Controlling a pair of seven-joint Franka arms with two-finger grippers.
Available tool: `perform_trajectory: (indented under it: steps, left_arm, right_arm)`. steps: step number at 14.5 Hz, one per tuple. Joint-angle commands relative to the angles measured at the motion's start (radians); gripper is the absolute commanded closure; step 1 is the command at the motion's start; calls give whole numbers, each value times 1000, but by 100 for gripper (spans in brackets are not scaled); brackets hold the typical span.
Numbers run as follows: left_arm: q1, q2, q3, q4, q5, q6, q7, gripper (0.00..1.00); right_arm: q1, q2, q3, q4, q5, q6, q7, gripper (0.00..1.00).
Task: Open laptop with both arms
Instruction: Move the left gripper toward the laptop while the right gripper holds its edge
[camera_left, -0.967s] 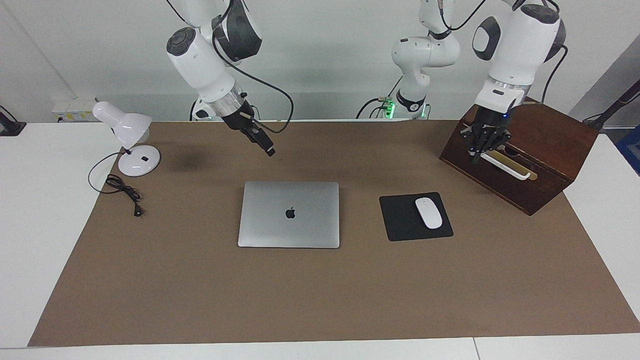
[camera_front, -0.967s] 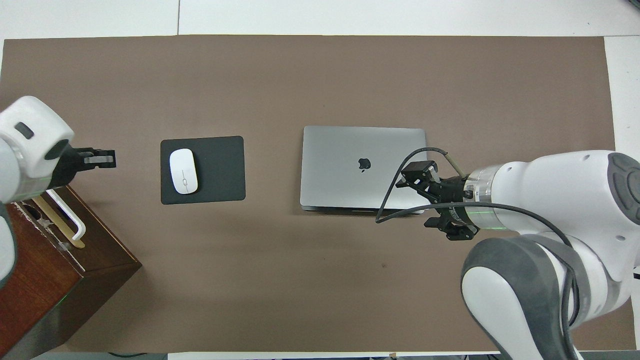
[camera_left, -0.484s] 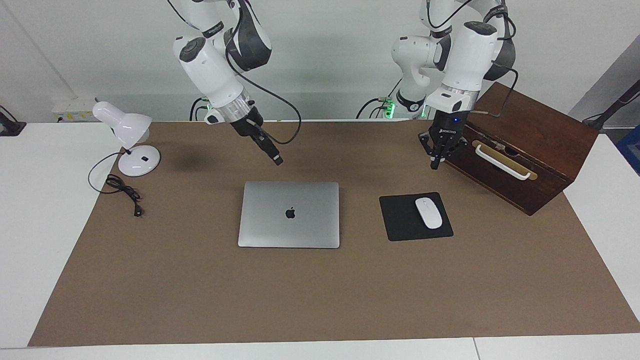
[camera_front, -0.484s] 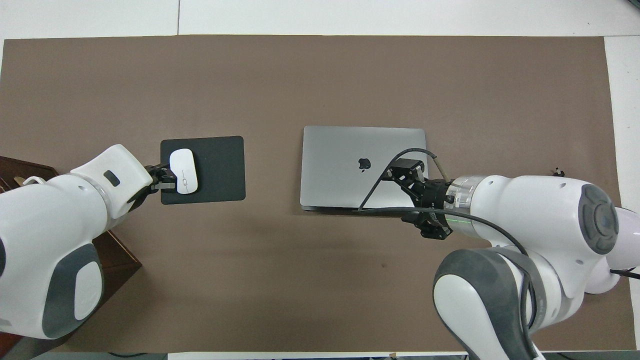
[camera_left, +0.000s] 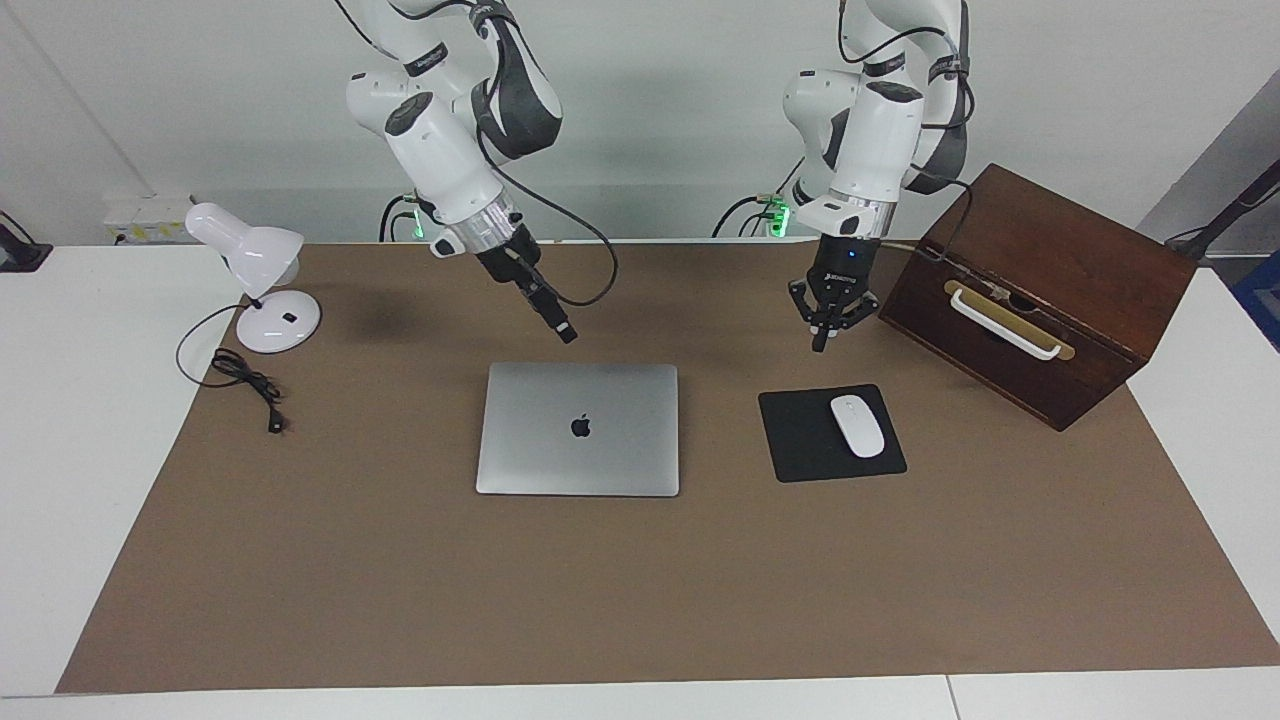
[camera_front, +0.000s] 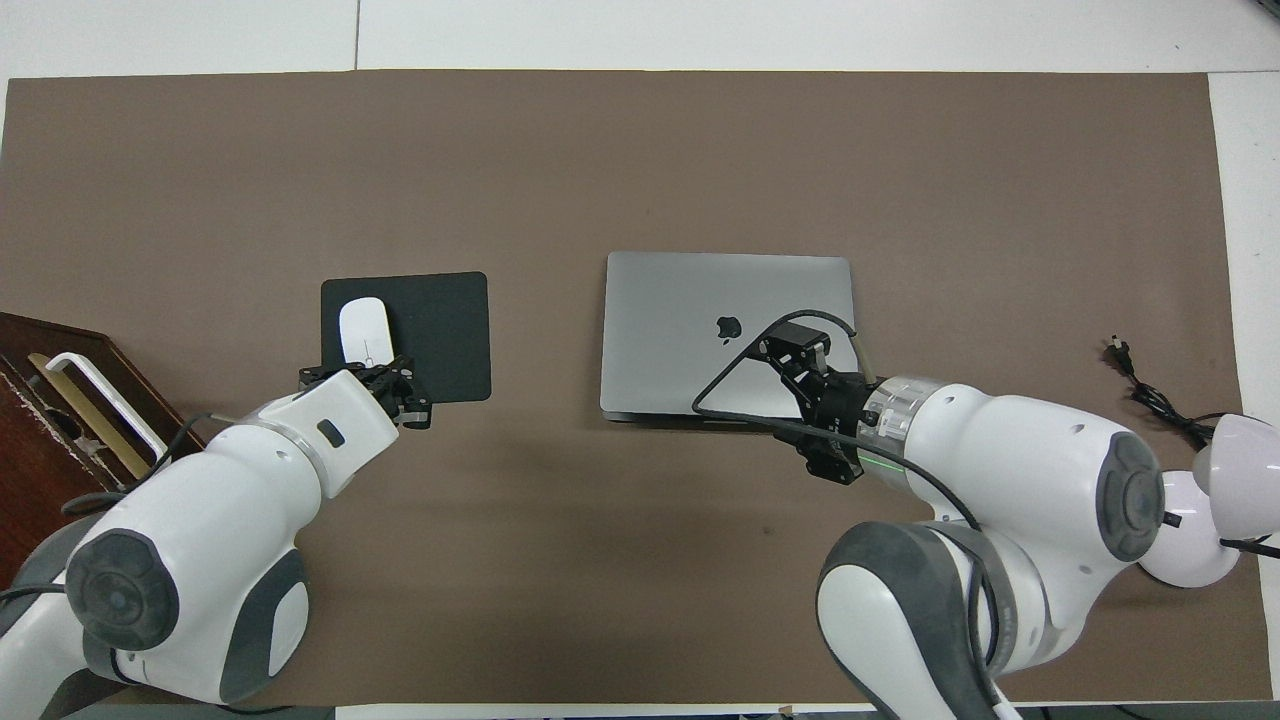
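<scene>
Both grippers have swung inward: left gripper (camera_left: 820, 345), fingers together, over the mat (camera_left: 790, 425); right gripper (camera_left: 566, 335), fingers wide apart, above the closed laptop (camera_left: 578, 430).

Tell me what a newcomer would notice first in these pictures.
Probably the closed silver laptop in the middle of the brown mat, apple logo up. Next, the two white arms above it: the right pincer hangs just over the laptop's edge nearest the robots, and the left pincer, shut, hangs near the black pad with the white mouse. A dark wooden box stands at the left arm's end.
</scene>
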Motion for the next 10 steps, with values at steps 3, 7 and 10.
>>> perform_trajectory:
  steps: [3, 7, 10]
  left_arm:
    - [-98, 56, 16, -101, 7, 232, -5, 100]
    - [-153, 100, 17, -106, 7, 320, -5, 100]
    - [-190, 154, 17, -112, 7, 405, -7, 100]
  right_arm:
    - [-8, 28, 59, -61, 49, 156, 7, 0]
    - [-8, 52, 82, -81, 51, 212, 6, 0]
    - [-8, 81, 114, -92, 64, 270, 6, 0]
